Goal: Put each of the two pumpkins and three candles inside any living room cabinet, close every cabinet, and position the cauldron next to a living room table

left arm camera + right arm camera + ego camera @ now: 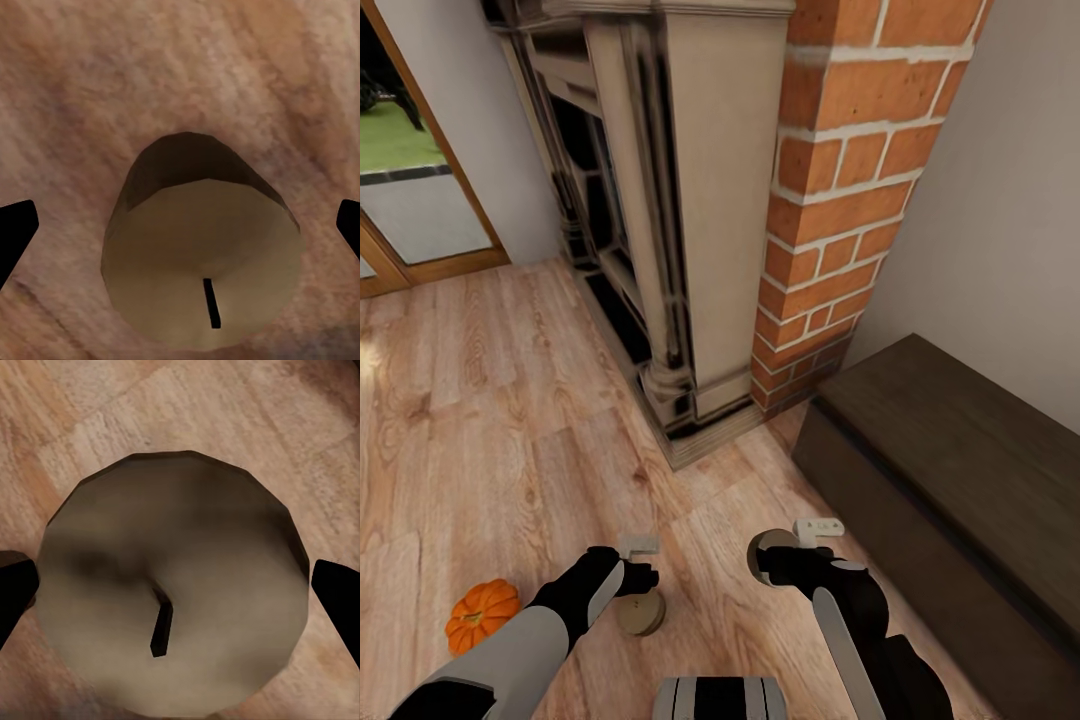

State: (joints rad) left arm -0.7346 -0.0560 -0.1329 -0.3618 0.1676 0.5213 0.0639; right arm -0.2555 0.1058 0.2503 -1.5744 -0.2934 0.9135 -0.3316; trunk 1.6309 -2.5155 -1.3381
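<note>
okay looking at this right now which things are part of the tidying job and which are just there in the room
Part of the job:
- candle under the left gripper
- candle at the right gripper
- pumpkin on the floor
- dark brown cabinet

Just there:
- fireplace surround
- brick chimney
- glass door

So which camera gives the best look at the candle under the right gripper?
The right wrist view: the candle is seen top-on, wick plain, between the fingertips. The head view shows just a sliver of it behind the right gripper. The left wrist view shows a different candle.
</note>
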